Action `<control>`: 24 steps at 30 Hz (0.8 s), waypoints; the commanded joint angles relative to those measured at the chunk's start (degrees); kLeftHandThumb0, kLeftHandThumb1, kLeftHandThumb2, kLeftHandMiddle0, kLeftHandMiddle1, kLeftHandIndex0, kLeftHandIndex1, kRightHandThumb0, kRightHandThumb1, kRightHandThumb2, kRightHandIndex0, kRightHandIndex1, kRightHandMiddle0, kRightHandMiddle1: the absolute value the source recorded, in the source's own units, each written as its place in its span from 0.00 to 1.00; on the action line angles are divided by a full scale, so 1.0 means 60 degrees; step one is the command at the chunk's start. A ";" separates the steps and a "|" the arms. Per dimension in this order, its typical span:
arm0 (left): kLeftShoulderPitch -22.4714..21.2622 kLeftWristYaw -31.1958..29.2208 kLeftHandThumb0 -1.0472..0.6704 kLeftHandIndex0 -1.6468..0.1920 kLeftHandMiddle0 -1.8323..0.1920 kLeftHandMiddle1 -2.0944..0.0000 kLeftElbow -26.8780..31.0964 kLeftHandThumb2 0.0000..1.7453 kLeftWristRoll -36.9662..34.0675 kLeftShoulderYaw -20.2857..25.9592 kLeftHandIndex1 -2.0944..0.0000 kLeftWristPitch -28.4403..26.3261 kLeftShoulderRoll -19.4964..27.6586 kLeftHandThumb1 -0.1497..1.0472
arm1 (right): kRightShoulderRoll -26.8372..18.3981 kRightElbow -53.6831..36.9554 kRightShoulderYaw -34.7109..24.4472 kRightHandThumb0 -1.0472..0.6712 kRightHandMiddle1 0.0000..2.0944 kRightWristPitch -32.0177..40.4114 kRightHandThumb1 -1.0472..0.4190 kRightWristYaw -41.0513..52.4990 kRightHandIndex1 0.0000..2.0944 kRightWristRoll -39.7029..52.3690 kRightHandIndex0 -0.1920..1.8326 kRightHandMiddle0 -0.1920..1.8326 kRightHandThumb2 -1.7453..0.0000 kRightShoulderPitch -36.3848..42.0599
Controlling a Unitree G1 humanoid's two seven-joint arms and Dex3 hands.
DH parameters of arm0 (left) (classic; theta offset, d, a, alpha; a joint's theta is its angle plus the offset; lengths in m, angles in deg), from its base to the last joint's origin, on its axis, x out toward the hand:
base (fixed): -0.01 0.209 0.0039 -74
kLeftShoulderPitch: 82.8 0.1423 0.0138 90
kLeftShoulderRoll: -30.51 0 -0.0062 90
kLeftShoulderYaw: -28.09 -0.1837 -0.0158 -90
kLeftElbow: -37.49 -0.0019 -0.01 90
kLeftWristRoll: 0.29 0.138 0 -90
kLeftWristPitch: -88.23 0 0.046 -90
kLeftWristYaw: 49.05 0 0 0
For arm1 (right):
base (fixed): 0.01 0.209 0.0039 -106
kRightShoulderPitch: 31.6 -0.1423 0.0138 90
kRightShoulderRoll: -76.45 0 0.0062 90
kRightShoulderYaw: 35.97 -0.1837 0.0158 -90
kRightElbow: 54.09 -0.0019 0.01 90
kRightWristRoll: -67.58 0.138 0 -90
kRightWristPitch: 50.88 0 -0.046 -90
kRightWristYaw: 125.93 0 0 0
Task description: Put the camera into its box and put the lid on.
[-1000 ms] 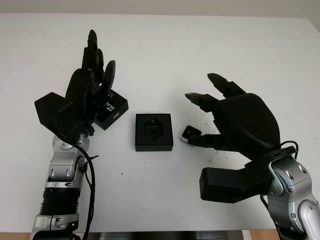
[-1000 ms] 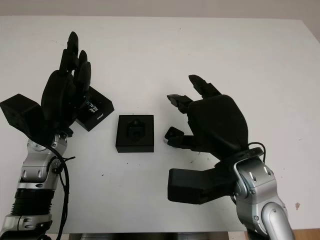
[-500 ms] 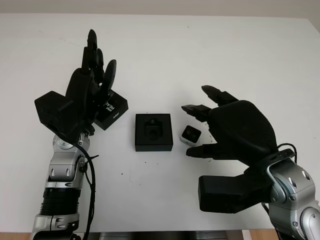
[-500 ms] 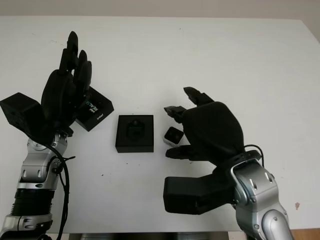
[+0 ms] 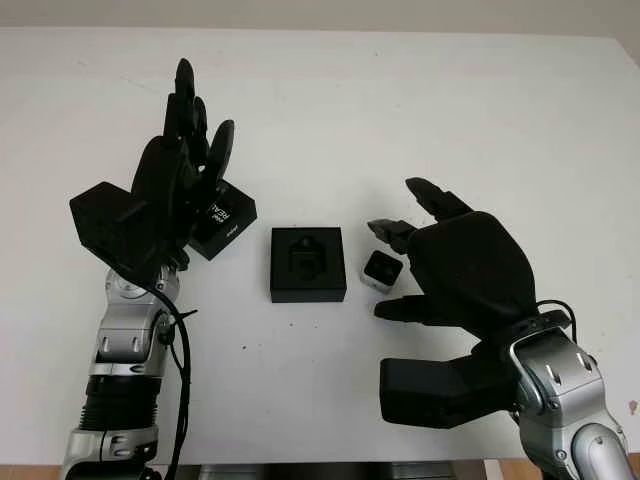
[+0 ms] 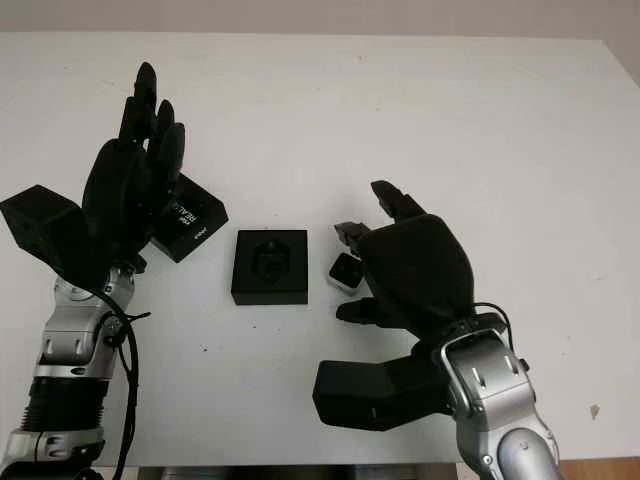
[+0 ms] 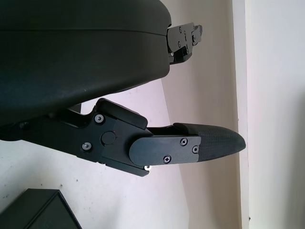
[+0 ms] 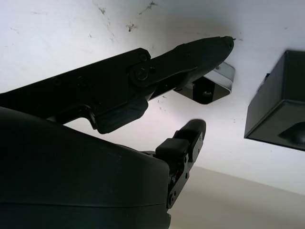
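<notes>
Looks like a lab or test bench — nothing homely about it. Just a plain white table (image 5: 400, 100), scuffed with small dark marks, against a bare pale wall (image 5: 300, 12).

The left hand (image 5: 180, 190) stands upright at the left of the frame, open, fingers (image 5: 184, 85) pointing toward the top edge, its silver forearm rising from the bottom left. The right hand (image 5: 455, 265) sits right of centre, palm down, fingers (image 5: 385, 230) curved toward the middle, holding nothing, forearm entering from the bottom right.
</notes>
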 commanded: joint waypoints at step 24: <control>-0.0053 0.0017 0.14 1.00 1.00 1.00 0.0149 0.26 0.0193 -0.0028 1.00 0.0069 0.0065 1.00 | -0.0063 0.0458 0.0211 0.16 0.33 -0.0113 0.01 -0.0790 0.02 -0.0236 0.24 0.27 0.97 0.0276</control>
